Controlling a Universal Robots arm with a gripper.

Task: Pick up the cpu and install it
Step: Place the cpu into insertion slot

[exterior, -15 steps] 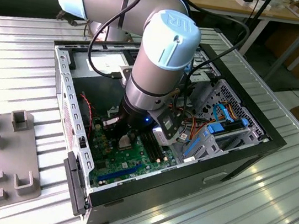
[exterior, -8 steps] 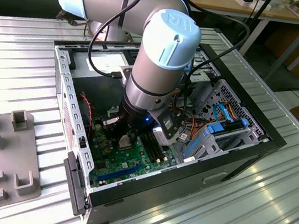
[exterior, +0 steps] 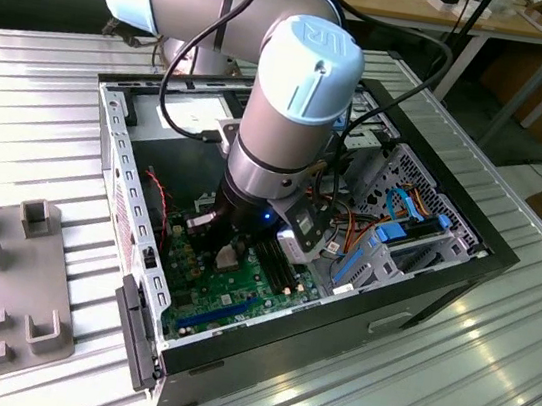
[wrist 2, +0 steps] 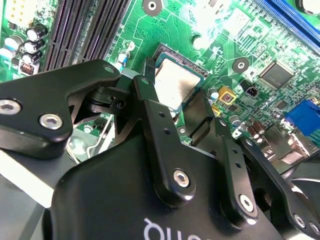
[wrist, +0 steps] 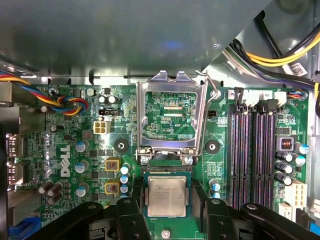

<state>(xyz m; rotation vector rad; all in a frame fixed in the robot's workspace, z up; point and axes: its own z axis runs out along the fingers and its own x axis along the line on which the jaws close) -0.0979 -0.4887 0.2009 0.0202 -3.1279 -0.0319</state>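
Observation:
The cpu, a small square chip with a silver-grey top, is held just above the socket on the green motherboard. The socket's metal load frame stands flipped open beyond it. My gripper hangs right over the chip, one black finger on each side. In the second wrist view the cpu sits between the fingers, and both fingers press against the chip's edges. My gripper is closed on the chip. The exterior view shows the gripper down inside the case.
The open computer case walls the work on all sides. Memory slots run beside the socket, with bundled cables and yellow-black wires nearby. Blue drive brackets are at the exterior view's right. A grey fixture stands on the table outside.

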